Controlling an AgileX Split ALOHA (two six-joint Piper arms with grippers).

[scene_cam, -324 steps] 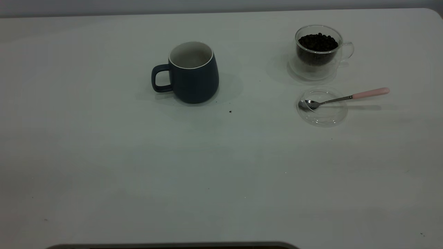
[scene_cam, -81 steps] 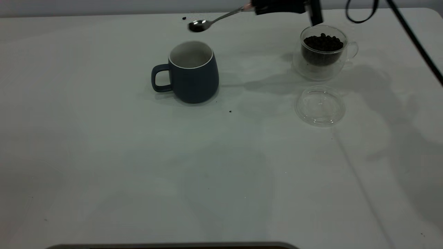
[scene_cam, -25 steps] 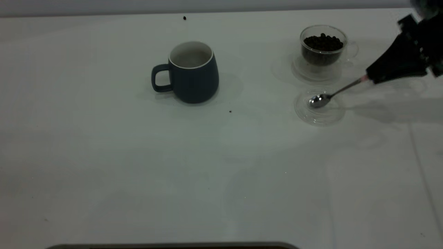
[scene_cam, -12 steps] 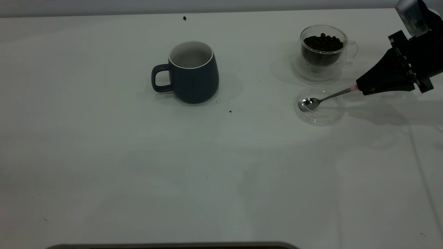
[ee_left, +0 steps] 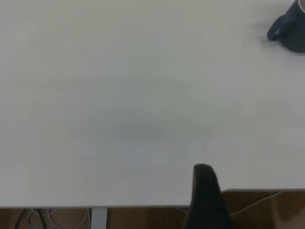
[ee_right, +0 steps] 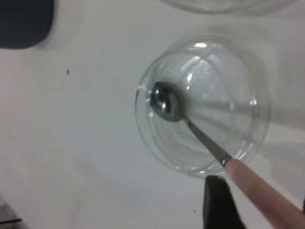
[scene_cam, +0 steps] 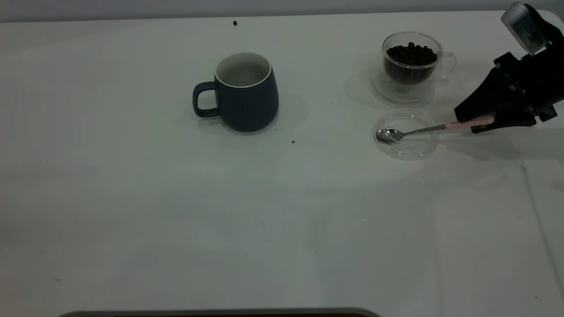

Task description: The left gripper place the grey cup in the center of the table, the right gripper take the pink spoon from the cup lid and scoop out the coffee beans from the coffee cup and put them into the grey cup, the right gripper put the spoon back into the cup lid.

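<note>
The pink spoon (scene_cam: 416,130) lies with its steel bowl (ee_right: 165,102) inside the clear cup lid (scene_cam: 418,147), its pink handle (ee_right: 259,183) reaching out over the rim. My right gripper (scene_cam: 466,123) is open around that handle, one black finger (ee_right: 217,202) beside it without pinching. Behind the lid stands the glass coffee cup (scene_cam: 410,72), heaped with coffee beans (scene_cam: 410,53). The grey cup (scene_cam: 246,94) stands upright mid-table, handle to the left. My left gripper (ee_left: 206,183) hangs parked over the table's edge, far from the grey cup (ee_left: 290,31).
Stray dark beans lie on the white table (scene_cam: 176,198): one at the far edge (scene_cam: 235,22), one just in front of the grey cup (scene_cam: 293,141). The right arm's black body (scene_cam: 524,83) stands low over the table's right side.
The right gripper lowered the spoon until its bowl settled in the lid and the handle sank level. The jaws then parted from the pink handle. The grey cup has not moved.
</note>
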